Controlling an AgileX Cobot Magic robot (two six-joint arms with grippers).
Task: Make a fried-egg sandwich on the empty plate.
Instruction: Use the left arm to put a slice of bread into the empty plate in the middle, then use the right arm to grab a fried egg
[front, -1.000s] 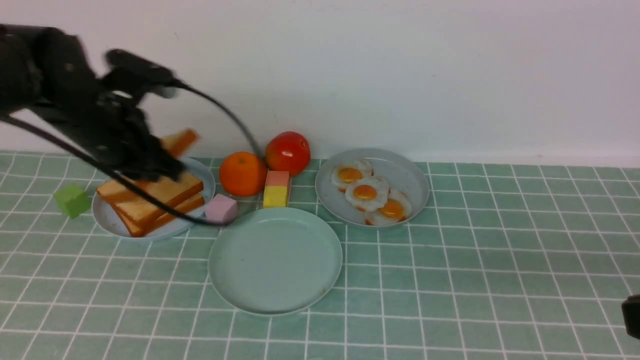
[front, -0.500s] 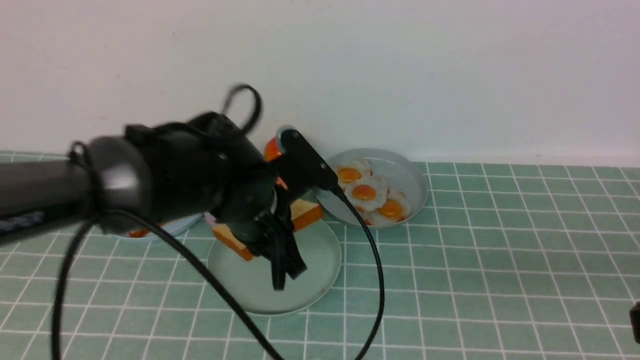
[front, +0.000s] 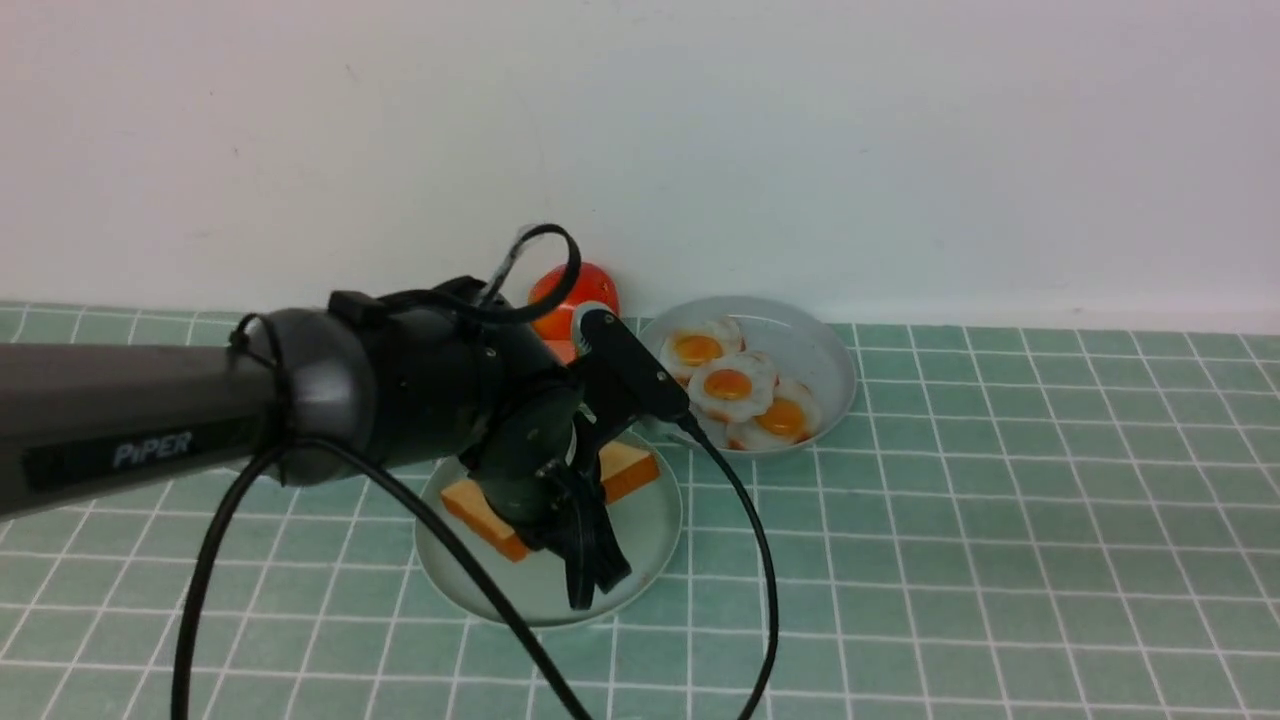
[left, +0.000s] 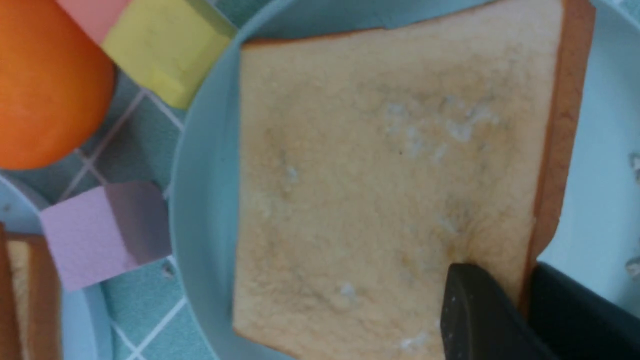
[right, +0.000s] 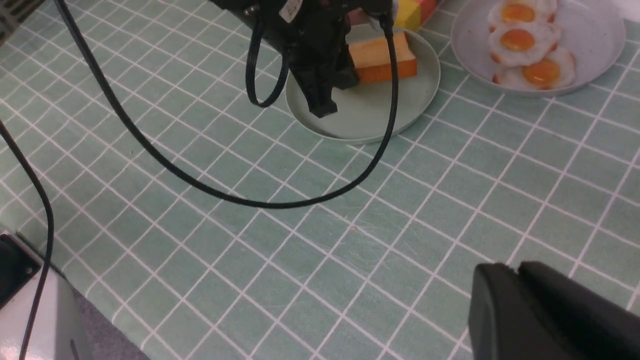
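The toast slice (left: 380, 175) looks matt and spongy (its crust smoother and darker). The mint-green plate (front: 650, 530) is smooth plastic with a dull sheen. The tile-patterned worktop (right: 350, 240) is smooth, faintly scratched and softly glossy.

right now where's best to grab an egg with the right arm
Probably the nearest egg: pinch its thin wavy white edge on the near side, from above. It lies flat, and the middle egg crowds its far side.
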